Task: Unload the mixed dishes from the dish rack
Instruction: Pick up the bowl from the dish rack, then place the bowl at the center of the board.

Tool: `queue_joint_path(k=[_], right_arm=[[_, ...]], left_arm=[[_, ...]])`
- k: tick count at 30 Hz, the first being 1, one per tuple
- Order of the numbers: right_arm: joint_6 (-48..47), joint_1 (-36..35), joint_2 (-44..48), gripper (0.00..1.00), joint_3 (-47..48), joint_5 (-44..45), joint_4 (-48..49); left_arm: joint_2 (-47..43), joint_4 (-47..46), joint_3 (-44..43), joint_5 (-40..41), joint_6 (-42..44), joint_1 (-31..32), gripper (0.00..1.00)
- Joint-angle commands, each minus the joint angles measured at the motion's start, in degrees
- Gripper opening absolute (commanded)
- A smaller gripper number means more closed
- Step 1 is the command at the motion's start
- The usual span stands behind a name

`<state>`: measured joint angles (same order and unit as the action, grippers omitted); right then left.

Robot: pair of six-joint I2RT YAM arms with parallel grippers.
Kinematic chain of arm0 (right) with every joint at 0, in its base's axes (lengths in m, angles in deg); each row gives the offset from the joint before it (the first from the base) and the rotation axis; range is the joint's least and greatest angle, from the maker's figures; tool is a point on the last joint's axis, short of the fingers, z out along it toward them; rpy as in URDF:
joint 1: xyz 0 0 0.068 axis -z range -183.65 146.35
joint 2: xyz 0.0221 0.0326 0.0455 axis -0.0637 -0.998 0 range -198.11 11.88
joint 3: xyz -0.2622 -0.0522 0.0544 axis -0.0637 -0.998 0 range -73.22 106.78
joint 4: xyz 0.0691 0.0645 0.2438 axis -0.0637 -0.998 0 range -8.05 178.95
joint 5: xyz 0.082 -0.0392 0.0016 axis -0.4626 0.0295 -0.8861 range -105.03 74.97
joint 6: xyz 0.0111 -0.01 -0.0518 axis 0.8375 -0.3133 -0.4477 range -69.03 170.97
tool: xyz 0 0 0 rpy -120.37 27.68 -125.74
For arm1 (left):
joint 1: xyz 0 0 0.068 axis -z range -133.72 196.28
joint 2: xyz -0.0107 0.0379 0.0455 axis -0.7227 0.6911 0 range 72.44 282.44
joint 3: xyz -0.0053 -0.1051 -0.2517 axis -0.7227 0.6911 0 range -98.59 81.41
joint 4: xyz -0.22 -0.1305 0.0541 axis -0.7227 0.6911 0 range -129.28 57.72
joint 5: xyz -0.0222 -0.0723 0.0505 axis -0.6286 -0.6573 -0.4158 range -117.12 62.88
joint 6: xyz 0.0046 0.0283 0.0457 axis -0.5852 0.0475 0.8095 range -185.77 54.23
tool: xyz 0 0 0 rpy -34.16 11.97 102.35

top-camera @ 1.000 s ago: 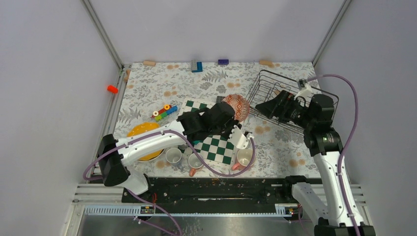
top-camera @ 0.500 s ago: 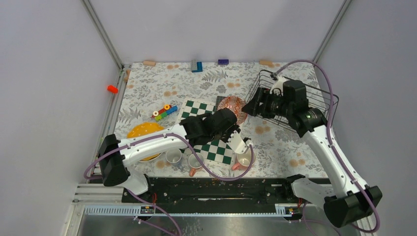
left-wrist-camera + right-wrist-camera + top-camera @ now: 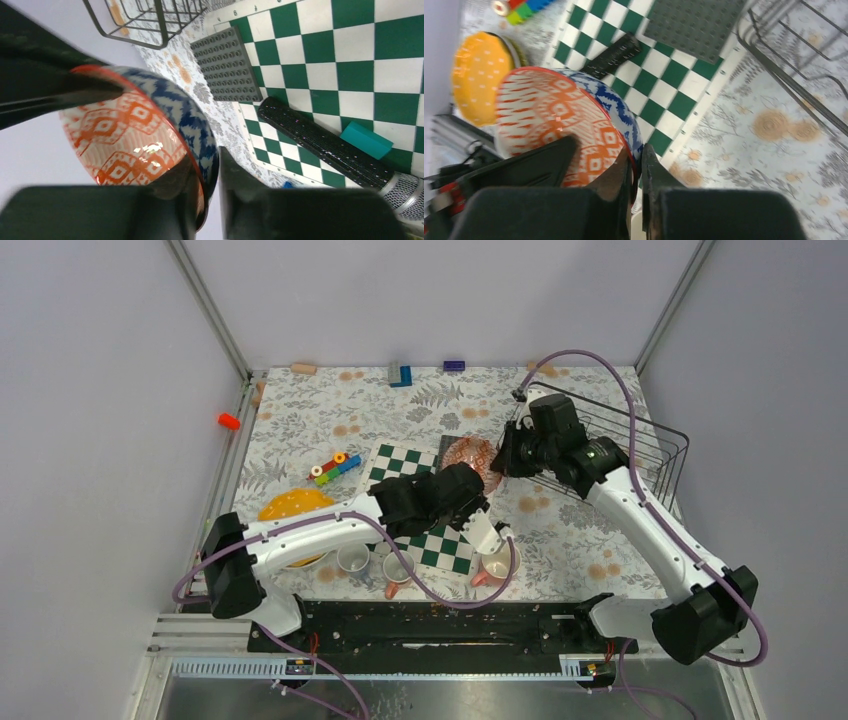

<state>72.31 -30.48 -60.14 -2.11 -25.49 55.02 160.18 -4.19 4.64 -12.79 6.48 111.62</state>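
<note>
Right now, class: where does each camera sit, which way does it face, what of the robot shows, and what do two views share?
Top: above and behind, looking down on the table; left arm and right arm show.
Left wrist: looks along the left jaws, opening at the rim of the patterned bowl, toward the chessboard.
Right wrist: looks along the right jaws, pinching the same rim, down at the chessboard and yellow plate.
Shared: both wrist views show bowl, chessboard, grey studded plate.

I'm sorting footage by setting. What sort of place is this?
Likely a robot test cell, not a kitchen: plain white walls box in one table, the left arm and right arm are bolted at its edge, and a dish rack shares it with a chessboard and toy blocks.
</note>
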Motion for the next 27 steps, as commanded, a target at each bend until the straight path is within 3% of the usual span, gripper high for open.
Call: queue_joint_path(k=[1, 3, 4, 9, 14, 18, 20, 23, 25, 27], right_arm=[[0.09, -1.21, -0.29, 0.0, 2.93, 4.94, -0.82], [-0.36, -1.21, 0.19, 0.0, 2.92, 5.3, -0.75], [-0.34, -1.23, 0.59, 0.0, 2.8, 5.56, -0.63], [-0.5, -1.16, 2.18, 0.0, 2.12, 9.28, -0.62], [-0.53, 0.26, 3.92, 0.0, 0.29, 12.59, -0.77], [0.44, 3.69, 4.8, 0.0, -1.77, 11.07, -0.66], [1.24, 5.68, 5.85, 0.0, -4.34, 9.43, 0.31], [2.82, 8.13, 8.53, 0.0, -9.13, 8.39, 1.84], [4.2, 9.41, 10.77, 0.0, -12.34, 8.95, 2.34], [5.29, 10.13, 13.21, 0.0, -15.53, 9.8, 2.51]], left_arm=[[0.45, -3.01, -2.52, 1.56, -1.11, 0.66, 0.4], [0.06, -3.1, -2.75, 0.91, -2.42, 0.66, 0.95], [-0.33, -3.27, -2.6, 0.18, -3.17, 0.62, 0.98], [-4.49, -7.88, 0.78, -3.81, -7.54, 0.49, 0.99], [-13.36, -15.34, 7.01, -12.99, -13.99, 0.05, 0.99], [-23.21, -32.24, 16.89, -18.67, -23.92, -1.02, 0.99], [-27.65, -46.25, 22.66, -13.64, -32.81, -1.09, 0.99], [-31.27, -63.66, 28.51, 5.23, -49.83, -1.71, 0.99], [-32.62, -65.88, 29.77, 18.0, -62.54, -4.22, 0.99], [-33.78, -58.53, 29.44, 20.66, -73.97, -8.13, 0.99]])
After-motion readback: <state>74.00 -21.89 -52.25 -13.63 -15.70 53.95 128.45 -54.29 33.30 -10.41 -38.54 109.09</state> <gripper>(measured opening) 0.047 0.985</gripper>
